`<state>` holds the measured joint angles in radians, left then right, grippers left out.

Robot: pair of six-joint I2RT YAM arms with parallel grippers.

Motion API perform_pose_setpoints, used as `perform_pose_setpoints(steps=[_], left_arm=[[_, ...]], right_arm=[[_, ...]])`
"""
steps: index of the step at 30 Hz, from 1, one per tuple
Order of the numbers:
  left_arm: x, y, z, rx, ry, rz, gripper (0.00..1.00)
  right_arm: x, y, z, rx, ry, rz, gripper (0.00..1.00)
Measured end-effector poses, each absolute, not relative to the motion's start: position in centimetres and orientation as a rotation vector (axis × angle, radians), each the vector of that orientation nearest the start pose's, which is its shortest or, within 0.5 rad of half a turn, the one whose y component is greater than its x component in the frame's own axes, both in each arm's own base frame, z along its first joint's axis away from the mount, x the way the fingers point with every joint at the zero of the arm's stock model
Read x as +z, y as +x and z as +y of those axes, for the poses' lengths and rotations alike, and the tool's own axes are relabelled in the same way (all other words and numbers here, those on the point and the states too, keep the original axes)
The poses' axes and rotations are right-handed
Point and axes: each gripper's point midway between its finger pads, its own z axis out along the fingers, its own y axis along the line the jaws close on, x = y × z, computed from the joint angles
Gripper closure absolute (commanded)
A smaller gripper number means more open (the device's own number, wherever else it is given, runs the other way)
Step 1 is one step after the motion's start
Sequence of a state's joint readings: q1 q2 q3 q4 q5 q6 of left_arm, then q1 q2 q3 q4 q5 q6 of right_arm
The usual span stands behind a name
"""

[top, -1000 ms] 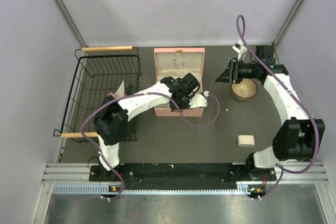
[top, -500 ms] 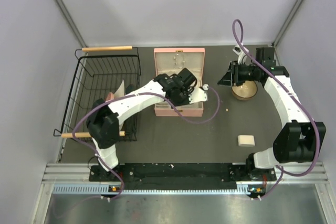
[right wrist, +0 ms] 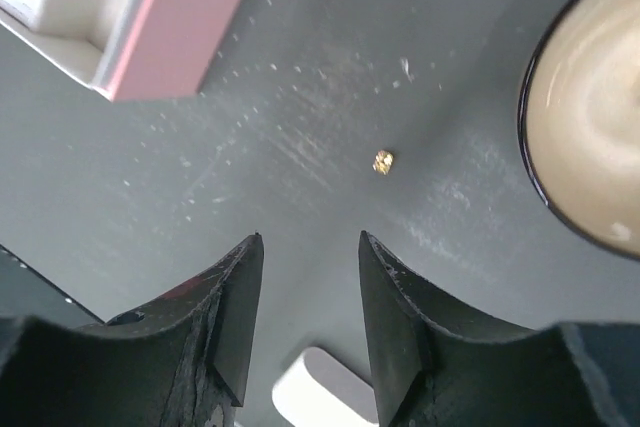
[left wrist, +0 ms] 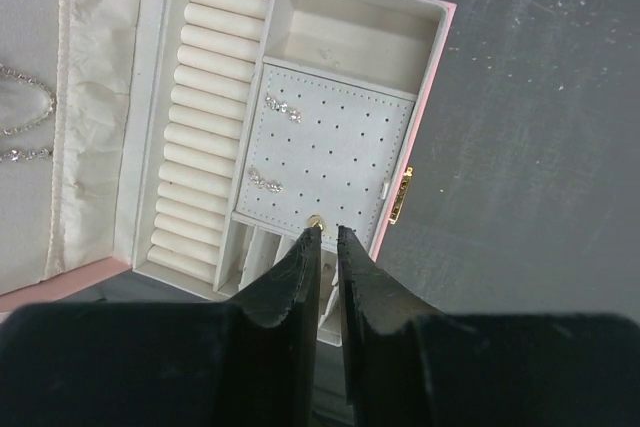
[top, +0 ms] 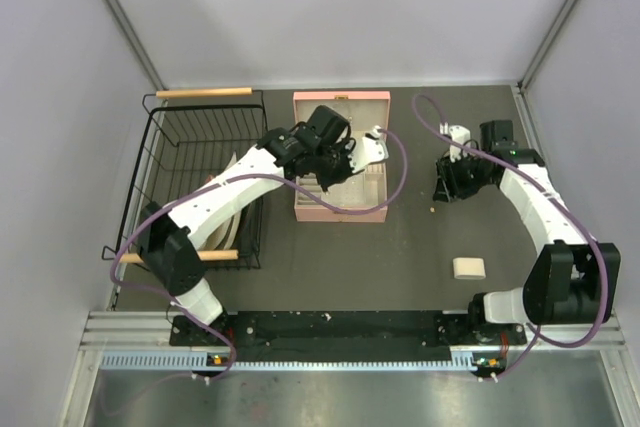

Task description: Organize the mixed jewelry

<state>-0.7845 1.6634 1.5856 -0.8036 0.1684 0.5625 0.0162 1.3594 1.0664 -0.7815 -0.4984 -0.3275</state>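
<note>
Two gold studs in play. Panel stud lies inside box, well below left gripper tips; jaws barely apart, nothing clamped. Loose stud lies on table right of box, beyond right gripper; jaws well apart, empty. Chains in box lid.

Risk: loose stud tiny and table hard, so off-centre pinch likely flicks it away from box. Left tips may drag panel stud if lowered.

Table dark, scuffed, dusty. Pale walls behind box; basket left of box.

You have one pink box, one wire basket, one bowl, one pale block, one gold bead on the tabletop, and two sparkly earrings in the box.
</note>
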Motion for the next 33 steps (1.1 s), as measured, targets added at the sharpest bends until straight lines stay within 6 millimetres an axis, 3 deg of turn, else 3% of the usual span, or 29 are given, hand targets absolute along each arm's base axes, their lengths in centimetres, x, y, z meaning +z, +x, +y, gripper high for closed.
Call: perform_pose_setpoints(steps=[7, 16, 21, 33], left_arm=[[20.7, 30.0, -30.8, -0.375, 1.521, 1.894, 0.69], [21.3, 30.9, -30.6, -0.395, 1.452, 1.914, 0.54], [21.5, 31.6, -30.0, -0.398, 1.417, 1.929, 0.52], [21.6, 32.3, -29.2, -0.399, 1.378, 1.949, 0.51]], right_arm=[[10.8, 27.8, 6.1, 0.428, -0.622, 2.545, 0.52], [7.8, 28.8, 6.2, 0.310, -0.673, 2.589, 0.57], [6.3, 29.4, 6.2, 0.276, -0.672, 2.615, 0.58], [5.1, 30.6, 7.2, 0.262, -0.656, 2.608, 0.59]])
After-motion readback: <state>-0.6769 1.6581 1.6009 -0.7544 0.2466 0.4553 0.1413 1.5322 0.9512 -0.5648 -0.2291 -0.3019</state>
